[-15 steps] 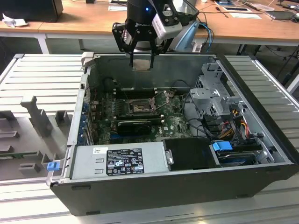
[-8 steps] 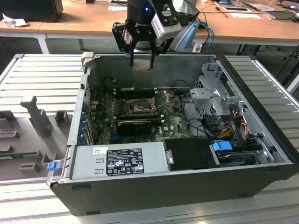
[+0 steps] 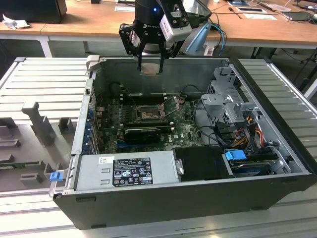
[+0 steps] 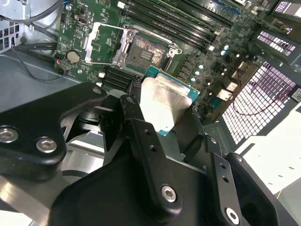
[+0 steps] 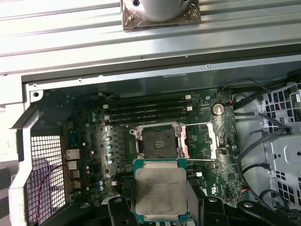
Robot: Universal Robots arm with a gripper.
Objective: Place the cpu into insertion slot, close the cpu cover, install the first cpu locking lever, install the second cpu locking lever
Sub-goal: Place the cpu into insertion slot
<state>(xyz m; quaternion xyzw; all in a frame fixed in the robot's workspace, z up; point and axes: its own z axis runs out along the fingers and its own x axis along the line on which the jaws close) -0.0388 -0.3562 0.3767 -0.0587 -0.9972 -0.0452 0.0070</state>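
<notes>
My gripper hangs over the far wall of the open computer case, shut on the cpu. In both wrist views the cpu is a silver-grey square on a green edge, held flat between two black fingers. It is well above the motherboard. The insertion slot lies bare, dark in the middle with a metal rim. The cpu cover is swung open beside the slot, and thin wire levers stand raised around it.
A grey power supply box runs along the case's near wall. Between it and the slot lies a long black card. A metal drive cage with loose cables stands at the exterior view's right. Memory slots sit beyond the slot.
</notes>
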